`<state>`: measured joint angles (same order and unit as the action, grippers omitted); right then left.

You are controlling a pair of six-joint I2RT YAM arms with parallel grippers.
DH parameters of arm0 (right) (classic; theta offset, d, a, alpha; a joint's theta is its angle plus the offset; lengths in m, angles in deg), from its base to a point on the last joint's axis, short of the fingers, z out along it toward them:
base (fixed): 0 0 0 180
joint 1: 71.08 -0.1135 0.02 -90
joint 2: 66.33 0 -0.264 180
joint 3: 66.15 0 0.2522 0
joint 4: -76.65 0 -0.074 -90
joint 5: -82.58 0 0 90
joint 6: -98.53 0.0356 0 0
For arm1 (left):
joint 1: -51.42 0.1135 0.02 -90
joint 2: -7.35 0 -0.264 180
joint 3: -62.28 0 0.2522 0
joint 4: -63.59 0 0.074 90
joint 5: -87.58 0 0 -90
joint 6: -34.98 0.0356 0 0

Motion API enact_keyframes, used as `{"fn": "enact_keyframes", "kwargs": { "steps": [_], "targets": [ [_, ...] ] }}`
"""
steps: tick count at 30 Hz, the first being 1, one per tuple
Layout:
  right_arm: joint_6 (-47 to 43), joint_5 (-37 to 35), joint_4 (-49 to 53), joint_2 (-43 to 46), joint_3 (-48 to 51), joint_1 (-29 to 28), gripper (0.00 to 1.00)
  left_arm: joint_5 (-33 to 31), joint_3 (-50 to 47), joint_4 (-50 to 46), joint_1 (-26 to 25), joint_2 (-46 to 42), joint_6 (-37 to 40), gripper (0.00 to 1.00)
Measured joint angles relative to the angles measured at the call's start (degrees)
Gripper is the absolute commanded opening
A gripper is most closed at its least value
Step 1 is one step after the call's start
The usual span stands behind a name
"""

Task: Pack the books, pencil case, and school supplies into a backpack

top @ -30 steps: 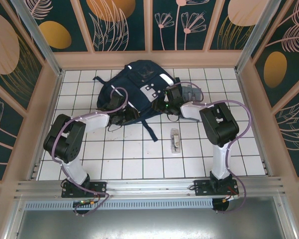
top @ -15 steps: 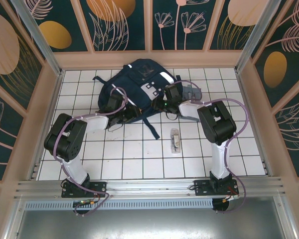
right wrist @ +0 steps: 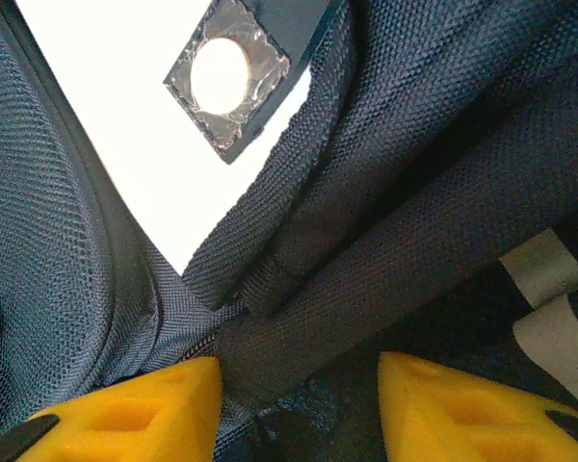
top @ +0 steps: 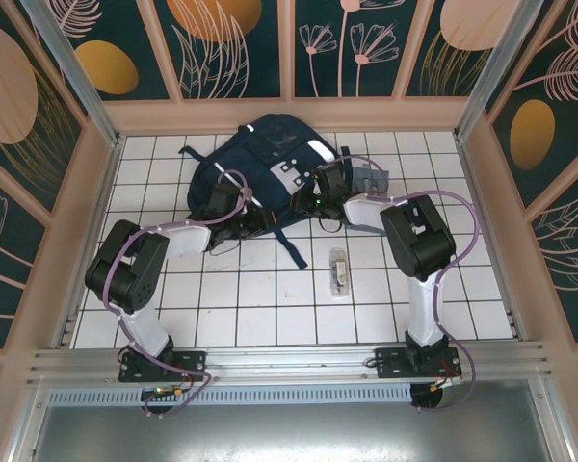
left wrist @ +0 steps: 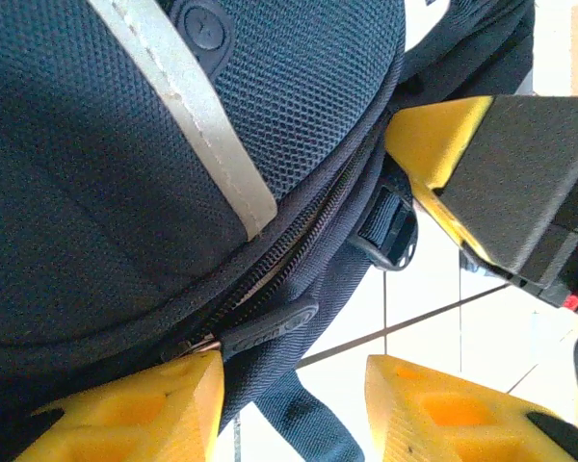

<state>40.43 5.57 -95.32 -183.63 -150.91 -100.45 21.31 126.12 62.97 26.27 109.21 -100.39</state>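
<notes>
1. My left pincer (left wrist: 289, 409) is narrowing compared with a second ago. Its jaws are apart around the zipper pull (left wrist: 270, 327), gripping nothing yet.
2. My right pincer (right wrist: 299, 409) is sitting half-wide against backpack (top: 270, 159) fabric; I cannot tell whether it is gripping.
3. I am judging the zip-opening as just starting. The school supplies (top: 339, 271) and pencil case (top: 374, 176) are waiting on the bench (top: 270, 308).
</notes>
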Motion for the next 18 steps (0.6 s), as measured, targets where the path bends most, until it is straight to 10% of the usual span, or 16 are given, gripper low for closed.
{"fn": "enact_keyframes", "kwargs": {
  "steps": [18],
  "targets": [
    [0.0,0.6,0.4,-0.2,-0.5,-0.6,0.46,-17.0,12.3,-18.1,-5.5,-0.3,16.9,0.44]
  ]
}}
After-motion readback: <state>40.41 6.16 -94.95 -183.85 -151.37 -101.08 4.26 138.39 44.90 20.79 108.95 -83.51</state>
